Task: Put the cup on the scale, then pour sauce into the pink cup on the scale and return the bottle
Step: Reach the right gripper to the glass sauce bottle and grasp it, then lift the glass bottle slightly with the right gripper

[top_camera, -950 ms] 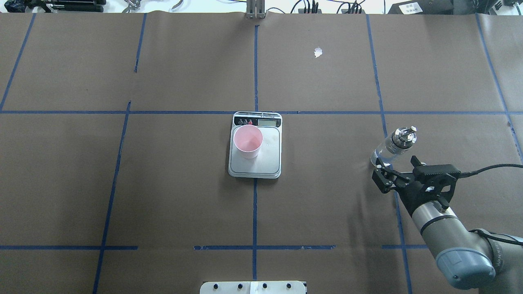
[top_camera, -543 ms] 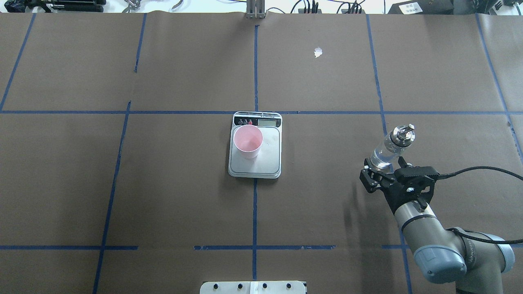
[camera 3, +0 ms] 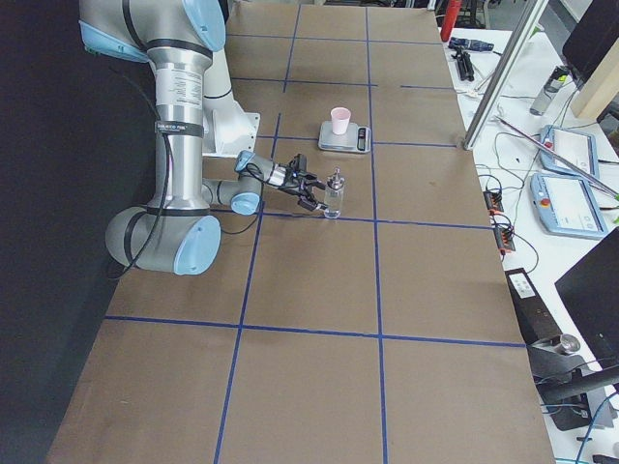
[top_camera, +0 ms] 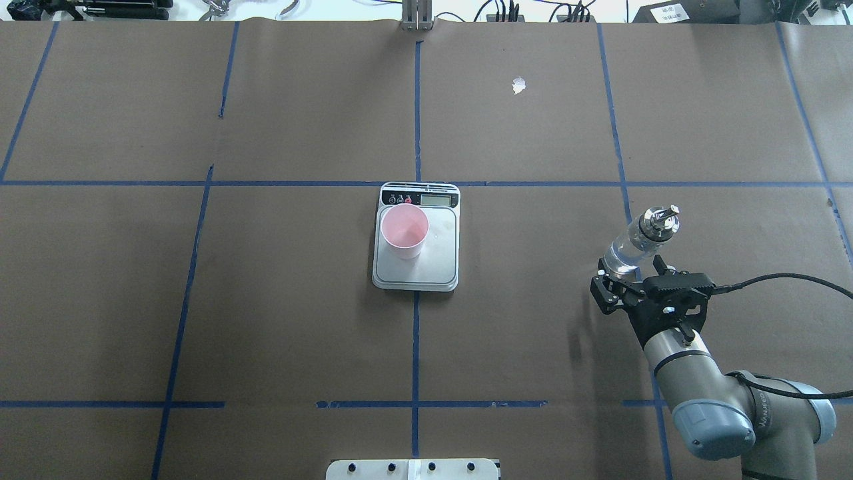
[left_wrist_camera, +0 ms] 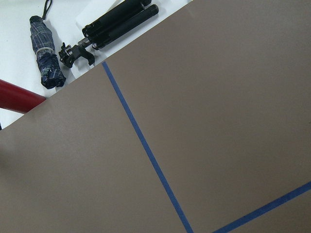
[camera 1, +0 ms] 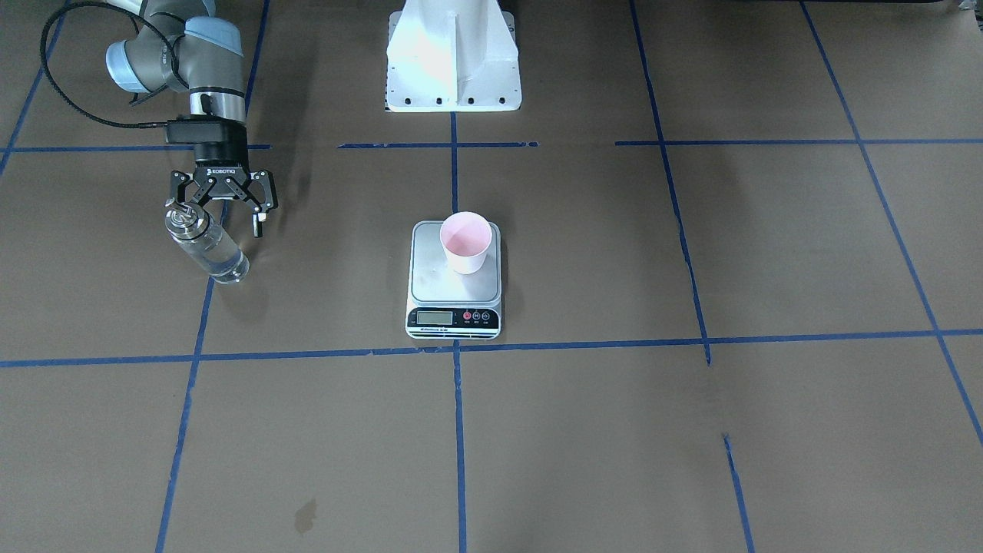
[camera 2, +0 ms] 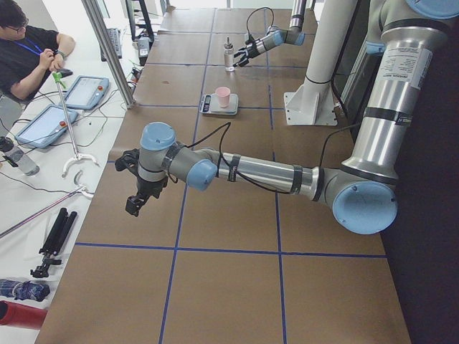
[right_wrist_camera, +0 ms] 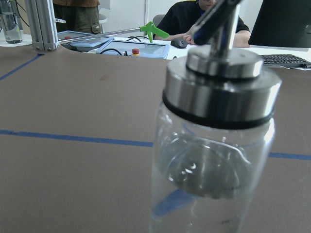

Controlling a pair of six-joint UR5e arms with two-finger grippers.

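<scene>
The pink cup [top_camera: 404,230] stands upright on the left part of the silver scale [top_camera: 441,261], the right part in the front-facing view: the cup [camera 1: 465,242], the scale [camera 1: 438,278]. The clear glass bottle [top_camera: 638,241] with its metal collar and spout stands on the table far right of the scale. It holds a little clear sauce [right_wrist_camera: 209,187]. My right gripper [top_camera: 630,270] is open, its fingers either side of the bottle's lower part; I see no contact. The front-facing view shows that gripper [camera 1: 217,217] by the bottle [camera 1: 209,251]. My left gripper [camera 2: 135,206] hangs over bare table; I cannot tell its state.
The robot's white base [camera 1: 453,61] stands on the near side of the scale. A white scrap [top_camera: 518,85] lies beyond the scale, a little to the right. Blue tape lines cross the brown table cover. A folded umbrella [left_wrist_camera: 46,53] and a tripod [left_wrist_camera: 119,22] lie beyond the table's far edge, at the left.
My right gripper has moved left and forward so that its open fingers stand around the bottle. In the last half second it has barely moved. The cup and the scale are unchanged.
</scene>
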